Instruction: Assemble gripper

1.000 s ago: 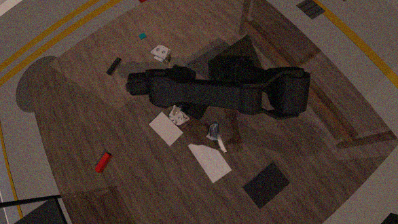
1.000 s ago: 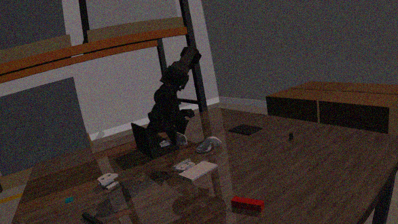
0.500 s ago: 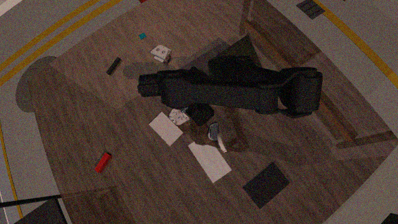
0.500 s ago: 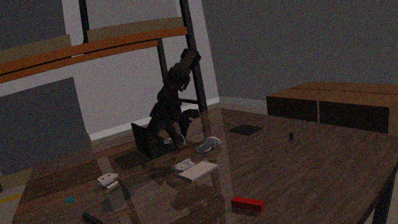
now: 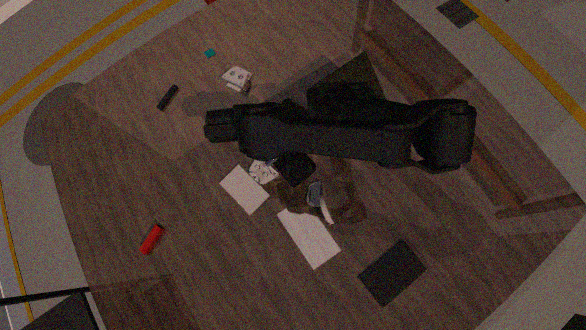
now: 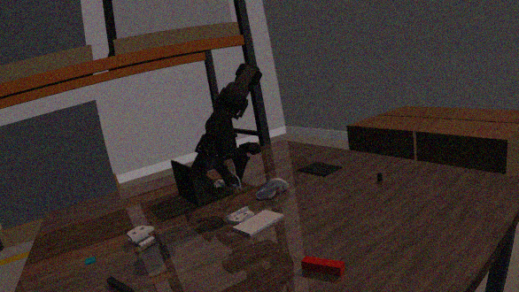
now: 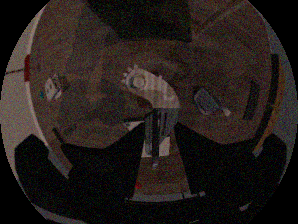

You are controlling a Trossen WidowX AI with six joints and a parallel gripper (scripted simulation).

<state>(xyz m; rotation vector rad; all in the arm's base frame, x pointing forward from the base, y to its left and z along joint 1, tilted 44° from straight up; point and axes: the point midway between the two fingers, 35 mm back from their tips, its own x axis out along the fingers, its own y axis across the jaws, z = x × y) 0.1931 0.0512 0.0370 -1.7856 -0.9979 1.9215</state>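
Observation:
My gripper [image 7: 160, 125] [image 6: 231, 179] is shut on a pale jaw [image 7: 150, 89] with gear teeth, held by its grey pad. In the top view the arm hides most of it. The other jaw [image 5: 326, 211] [image 6: 272, 188] [image 7: 206, 101], with a grey pad, lies on the table apart from the gripper. One white part [image 5: 262, 171] [image 6: 240, 215] lies beside a white slab. Another white part [image 5: 236, 77] [image 6: 142, 234] [image 7: 53, 88], with two dark round marks, stands farther off. I cannot tell which of these is the base and which the housing plate.
A white slab [image 5: 244, 191] [image 6: 260, 222], a pale rectangle [image 5: 309, 240], a black square [image 5: 392, 272] [image 6: 320, 168], a red block [image 5: 152, 239] [image 6: 323, 266], a dark rod [image 5: 167, 97] and a teal piece [image 5: 210, 52] [image 6: 89, 260] are on the table. A dark panel [image 6: 182, 179] stands by the arm.

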